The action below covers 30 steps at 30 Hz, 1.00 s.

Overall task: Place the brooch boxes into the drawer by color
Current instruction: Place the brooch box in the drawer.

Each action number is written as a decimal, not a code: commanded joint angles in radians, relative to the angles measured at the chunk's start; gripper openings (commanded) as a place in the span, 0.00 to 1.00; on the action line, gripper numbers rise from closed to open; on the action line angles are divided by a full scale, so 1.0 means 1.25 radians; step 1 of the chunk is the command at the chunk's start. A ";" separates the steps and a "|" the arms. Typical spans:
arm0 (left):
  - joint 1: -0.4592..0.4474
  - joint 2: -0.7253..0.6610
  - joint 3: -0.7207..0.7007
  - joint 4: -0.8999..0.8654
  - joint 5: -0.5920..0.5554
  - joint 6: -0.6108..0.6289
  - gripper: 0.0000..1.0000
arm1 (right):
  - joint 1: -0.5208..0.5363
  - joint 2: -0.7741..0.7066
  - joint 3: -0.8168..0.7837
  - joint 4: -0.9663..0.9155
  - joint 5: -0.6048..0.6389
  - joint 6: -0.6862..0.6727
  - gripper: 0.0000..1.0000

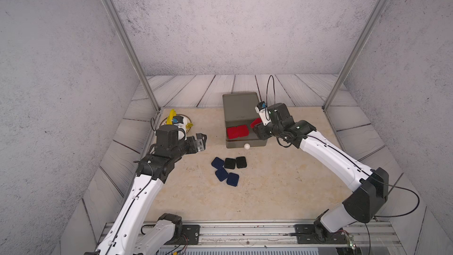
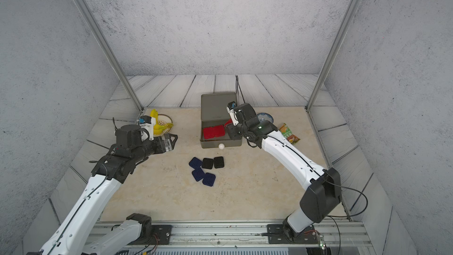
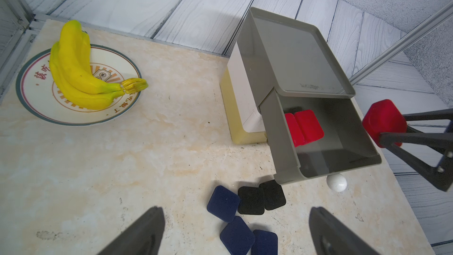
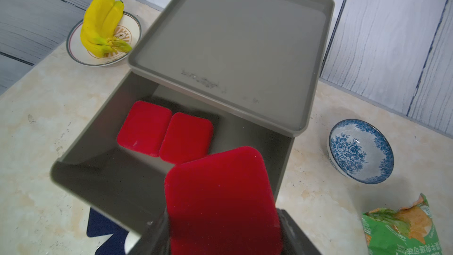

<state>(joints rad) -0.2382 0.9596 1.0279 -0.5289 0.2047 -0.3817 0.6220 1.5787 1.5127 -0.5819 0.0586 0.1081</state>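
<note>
Brooch boxes sit in three places. Two red boxes (image 4: 144,128) lie flat and side by side, edges touching, on the floor of the grey top drawer (image 4: 88,143), which stands pulled out from under the cabinet top (image 4: 232,45). They sit toward the drawer's left wall and rear, so bare floor shows along the front wall and across the right half. A third red box (image 4: 220,192) is clamped by its near end between the jaws of the right gripper (image 3: 392,130). It hangs tilted above the drawer's right part, clear of the rim and close to the front lip of the cabinet top. Three blue boxes (image 1: 221,174) and two black boxes (image 1: 230,163) form a tight cluster on the table (image 1: 282,192), just in front of the drawer's front wall and its white knob (image 1: 247,146). Their edges touch, and some may overlap. The left gripper (image 1: 201,142) hovers with its jaws wide apart and nothing between them, over bare table left of the drawer. It lies between the cluster and the plate (image 3: 24,89) of bananas (image 3: 73,69) at the far left corner. A patterned bowl (image 4: 331,143) and a green snack packet (image 4: 399,229) lie right of the cabinet. Wide bare tabletop stretches in front of the cluster to the near edge.
</note>
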 commanded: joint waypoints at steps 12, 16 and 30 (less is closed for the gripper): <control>-0.006 0.011 0.031 -0.018 -0.031 0.031 0.98 | -0.012 0.122 0.100 -0.056 0.042 0.040 0.46; -0.006 0.020 0.035 -0.022 -0.027 0.033 0.98 | -0.022 0.162 0.130 -0.071 0.061 0.050 0.46; -0.005 0.015 0.020 -0.016 -0.040 0.034 0.98 | -0.026 0.213 0.142 -0.033 0.081 0.094 0.66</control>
<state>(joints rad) -0.2386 0.9840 1.0492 -0.5499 0.1635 -0.3553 0.6033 1.8225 1.6707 -0.6250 0.1097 0.2008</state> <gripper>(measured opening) 0.982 0.655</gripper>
